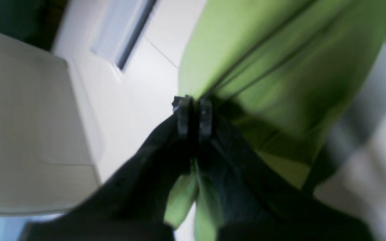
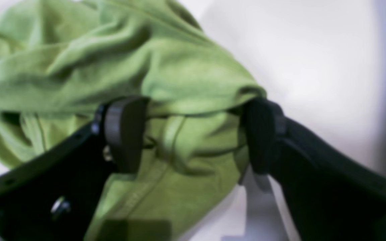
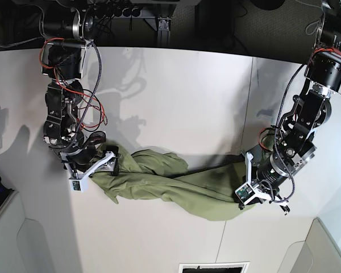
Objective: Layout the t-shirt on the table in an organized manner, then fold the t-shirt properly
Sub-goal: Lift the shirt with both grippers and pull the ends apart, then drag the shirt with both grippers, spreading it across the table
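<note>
A large, wrinkly olive-green cotton t-shirt (image 3: 170, 185) lies bunched in a long, loose band across the middle of the flat white matte surface (image 3: 176, 102), stretched between the two black robot arms. In the base view its left end sits under the right gripper (image 3: 105, 161), while its right end reaches the left gripper (image 3: 249, 179); the middle sags forward into a rounded fold toward the near edge. A thin dark seam line (image 3: 252, 102) crosses the surface behind the cloth. In the left wrist view the left gripper (image 1: 194, 115) is clenched, its two dark fingers pressed together with a pleat of the green fabric (image 1: 280, 67) pinched between them, more cloth showing below the fingers; this view is blurred. In the right wrist view the right gripper (image 2: 193, 134) stands wide apart, released, its two black pads on either side of a crumpled hem portion of the shirt (image 2: 112, 67). The left pad (image 2: 126, 134) rests against the fabric and the right pad (image 2: 263, 134) sits at the edge of a fold, though neither is squeezing the cloth, which lies heaped on the white surface (image 2: 313, 67).
</note>
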Robot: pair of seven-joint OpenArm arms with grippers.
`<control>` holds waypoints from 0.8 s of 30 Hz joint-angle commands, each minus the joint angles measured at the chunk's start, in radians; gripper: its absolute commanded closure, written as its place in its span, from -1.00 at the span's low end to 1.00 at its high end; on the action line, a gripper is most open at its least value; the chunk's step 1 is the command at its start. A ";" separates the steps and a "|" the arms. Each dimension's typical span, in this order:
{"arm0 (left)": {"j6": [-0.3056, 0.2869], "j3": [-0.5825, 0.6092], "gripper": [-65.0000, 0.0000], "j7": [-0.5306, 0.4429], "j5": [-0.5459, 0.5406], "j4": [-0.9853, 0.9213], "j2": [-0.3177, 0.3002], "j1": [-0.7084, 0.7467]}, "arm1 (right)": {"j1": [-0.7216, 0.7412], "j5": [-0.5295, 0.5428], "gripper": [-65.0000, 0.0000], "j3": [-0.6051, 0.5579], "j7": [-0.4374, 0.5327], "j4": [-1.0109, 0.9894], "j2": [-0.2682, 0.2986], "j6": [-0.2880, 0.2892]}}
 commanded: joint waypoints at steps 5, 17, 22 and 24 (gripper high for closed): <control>-0.029 -0.009 1.00 0.047 -0.022 0.035 -0.005 -0.087 | -0.046 -0.003 -0.38 0.001 -0.010 0.026 0.003 -0.001; -0.137 -0.009 0.52 0.082 -0.124 0.035 -0.005 -0.092 | -0.150 0.076 -0.38 0.001 -0.035 0.295 0.008 0.048; -0.143 -0.009 0.52 0.093 -0.124 0.033 -0.005 -0.084 | -0.161 0.123 -0.38 0.001 -0.121 0.402 0.008 0.049; -0.143 -0.009 0.52 0.092 -0.124 0.025 -0.005 -0.081 | -0.172 0.142 -0.38 0.001 -0.137 0.430 0.002 0.049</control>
